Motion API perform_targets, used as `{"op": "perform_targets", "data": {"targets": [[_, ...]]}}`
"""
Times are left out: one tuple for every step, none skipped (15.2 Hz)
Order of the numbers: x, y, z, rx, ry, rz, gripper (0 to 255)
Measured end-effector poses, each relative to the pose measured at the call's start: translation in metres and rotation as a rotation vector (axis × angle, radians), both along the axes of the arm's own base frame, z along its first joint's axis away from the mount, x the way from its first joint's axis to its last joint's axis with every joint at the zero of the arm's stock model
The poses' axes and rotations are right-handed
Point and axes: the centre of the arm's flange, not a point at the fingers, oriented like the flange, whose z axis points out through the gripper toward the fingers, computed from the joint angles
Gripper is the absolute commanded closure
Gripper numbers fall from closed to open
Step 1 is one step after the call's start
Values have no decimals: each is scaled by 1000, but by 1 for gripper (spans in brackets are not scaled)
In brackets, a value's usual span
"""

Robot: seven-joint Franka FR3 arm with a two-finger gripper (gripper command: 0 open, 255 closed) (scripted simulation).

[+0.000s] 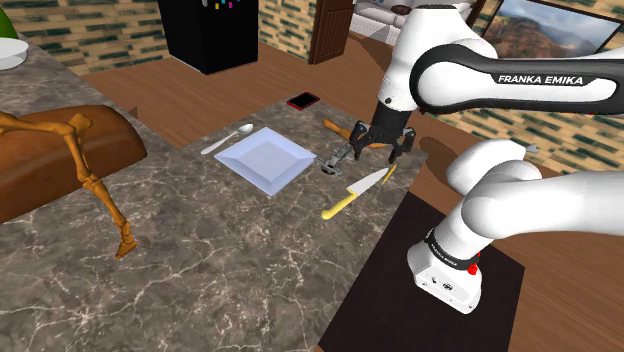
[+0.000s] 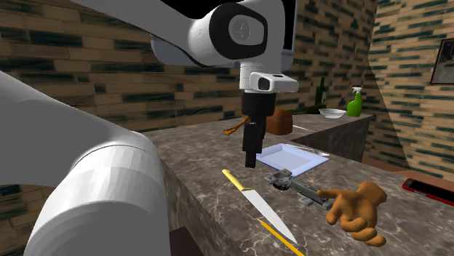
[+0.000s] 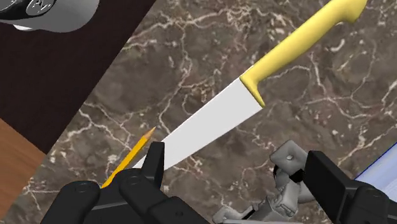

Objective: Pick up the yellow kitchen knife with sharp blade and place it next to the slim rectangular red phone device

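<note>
The black two-finger gripper point(image 1: 384, 153) hangs above the brown marble counter point(image 1: 230, 260) with its fingers spread wide and nothing between them. In the wrist view the gripper point(image 3: 238, 170) shows stone and a grey metal tool below its gap.

The knife with the yellow handle and pale pointed blade point(image 1: 358, 192) lies flat on the counter. In the shoulder view its handle points to seven o'clock and its tip to one o'clock, and the gripper hovers over the tip end. In the wrist view the knife's point(image 3: 254, 95) blade tip runs in behind one finger point(image 3: 153, 160), beside a thin orange pencil point(image 3: 127, 164).

From the knife, the white square plate point(image 1: 266, 160) sits at ten o'clock with a silver spoon point(image 1: 228, 138) just beyond it. A small grey metal tool point(image 1: 335, 165) lies between plate and knife. The slim red phone point(image 1: 303, 101) rests well apart at eleven o'clock, at the counter's far corner.
</note>
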Motion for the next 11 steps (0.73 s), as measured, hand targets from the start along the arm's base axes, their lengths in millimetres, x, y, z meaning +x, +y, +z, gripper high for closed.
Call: {"op": "perform_targets", "data": {"targets": [[-1, 6, -12, 6, 4, -58, 0], [1, 11, -22, 12, 8, -118, 0], [2, 21, -35, 18, 14, -174, 0], [3, 26, -43, 24, 17, -235, 0], [2, 31, -51, 28, 20, -272, 0], [2, 33, -57, 30, 21, -292, 0], [2, 33, -63, 31, 22, -302, 0], [1, 34, -67, 31, 22, -307, 0], [1, 33, -73, 32, 23, -310, 0], [0, 34, -78, 32, 23, -311, 0], [-1, 34, -84, 32, 23, -312, 0]]}}
